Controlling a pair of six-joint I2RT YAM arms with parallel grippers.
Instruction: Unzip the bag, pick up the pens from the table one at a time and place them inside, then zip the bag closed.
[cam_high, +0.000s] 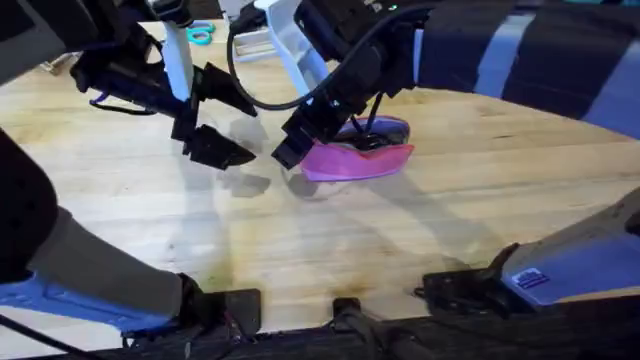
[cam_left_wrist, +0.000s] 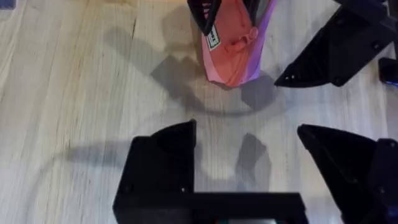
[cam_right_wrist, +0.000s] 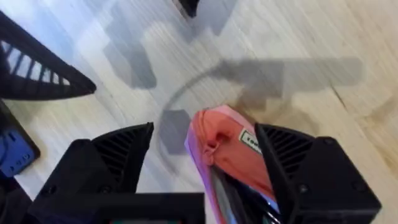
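I see the small bright-pink fabric pouch (cam_high: 358, 158) lying mid-way across the light wooden plank counter (cam_high: 450, 220). My right claw (cam_right_wrist: 205, 155) is spread, straddling the pouch's end without pinching it. My left claw (cam_high: 215, 118) hangs spread just beside it, holding nothing.

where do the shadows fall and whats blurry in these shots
Overhead: the raised arms show dark and blurred, and the bag casts a soft shadow on the table. Left wrist: grey hand shadows lie on the wood below the bag. Right wrist: a long shadow falls beyond the bag.
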